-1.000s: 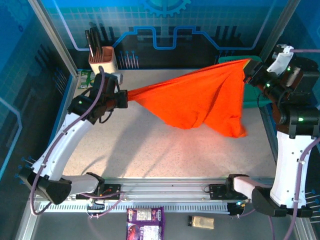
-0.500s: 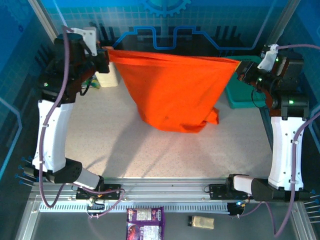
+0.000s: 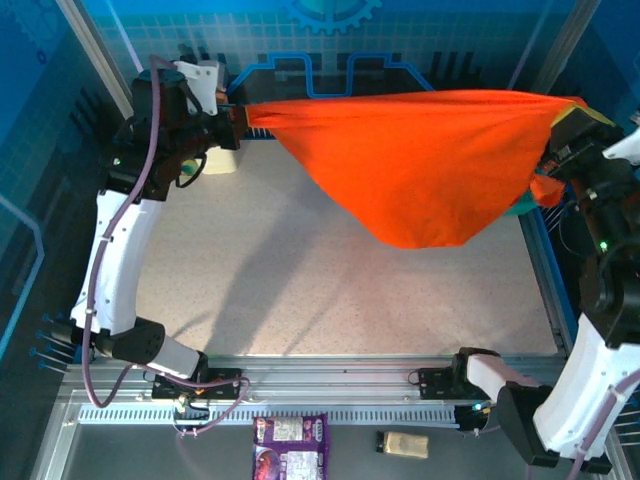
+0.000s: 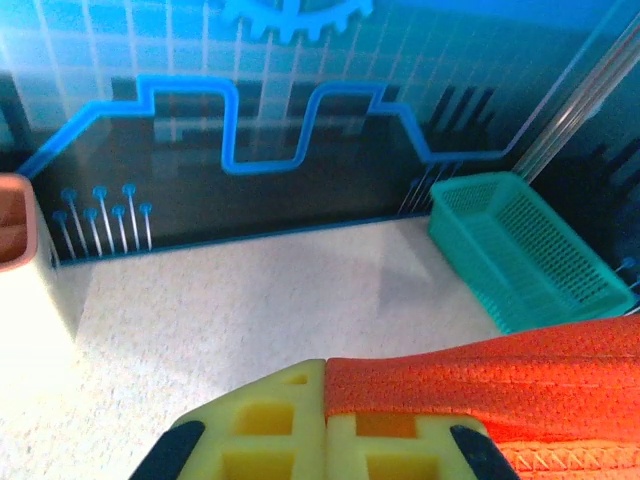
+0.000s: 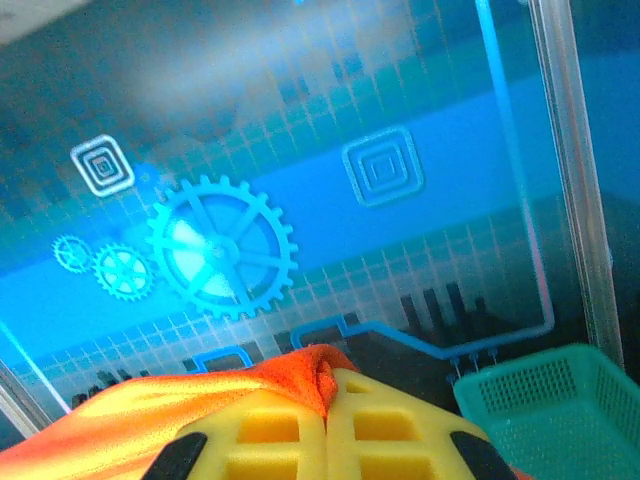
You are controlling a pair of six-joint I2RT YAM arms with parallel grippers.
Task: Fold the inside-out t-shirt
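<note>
The bright orange t-shirt (image 3: 420, 170) hangs in the air, stretched between both arms across the back of the table, its lower part sagging to a rounded bulge above the tabletop. My left gripper (image 3: 238, 116) is shut on one end of the cloth at the back left; in the left wrist view the t-shirt (image 4: 500, 385) runs off to the right from the closed yellow fingers (image 4: 270, 430). My right gripper (image 3: 562, 130) is shut on the other end at the back right; the t-shirt (image 5: 200, 400) bunches between its closed yellow fingers (image 5: 390, 425).
A teal mesh basket (image 4: 520, 250) stands at the back right, mostly hidden behind the cloth from above. A tan and white holder (image 3: 215, 160) with dark tools sits at the back left. Frame posts and a blue panel wall ring the speckled table (image 3: 280, 290).
Both arms have spread further apart and lifted, the right gripper swinging out to the right, pulling the t-shirt wider and tauter; its hanging part has risen and shifted right.
</note>
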